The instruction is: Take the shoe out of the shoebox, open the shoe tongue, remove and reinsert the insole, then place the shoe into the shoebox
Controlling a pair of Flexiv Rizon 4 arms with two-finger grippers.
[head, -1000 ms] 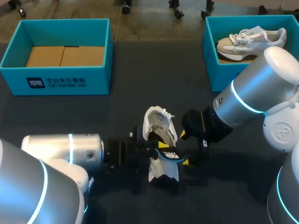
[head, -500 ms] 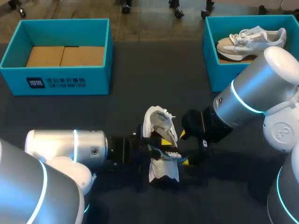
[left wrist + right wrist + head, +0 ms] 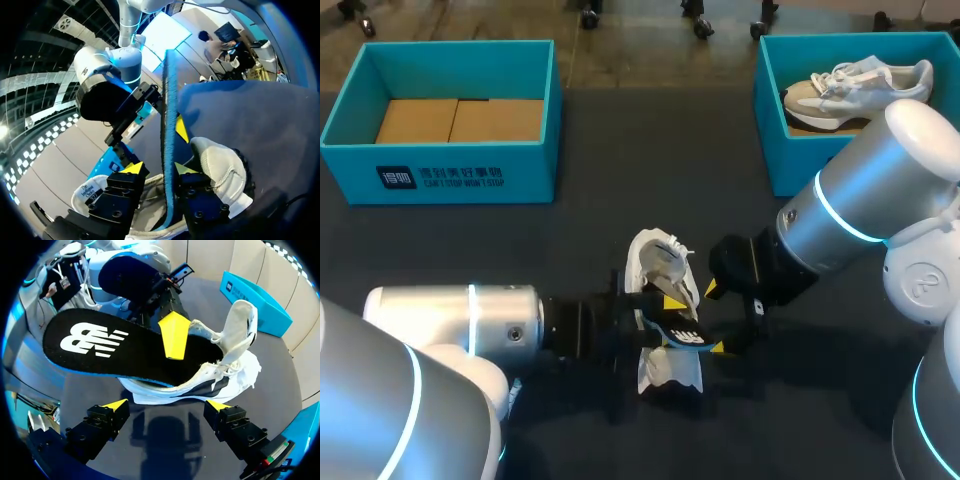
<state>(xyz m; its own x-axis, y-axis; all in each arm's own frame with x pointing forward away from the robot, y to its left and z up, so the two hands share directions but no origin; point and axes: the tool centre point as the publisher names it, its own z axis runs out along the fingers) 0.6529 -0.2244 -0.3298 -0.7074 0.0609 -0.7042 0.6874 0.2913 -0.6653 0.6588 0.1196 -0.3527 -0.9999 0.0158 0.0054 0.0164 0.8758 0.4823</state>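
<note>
The left claw (image 3: 159,168) was clamped on the black insole (image 3: 125,347), its far end angled into the white sneaker (image 3: 660,262) on the bench (image 3: 620,150), the right claw (image 3: 166,405) spread apart just beside.

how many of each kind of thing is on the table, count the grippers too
shoeboxes: 2 (left shoebox, right shoebox)
shoes: 2 (shoe on the table, shoe in the right shoebox)
insole: 1
grippers: 2 (left gripper, right gripper)
total: 7
</note>
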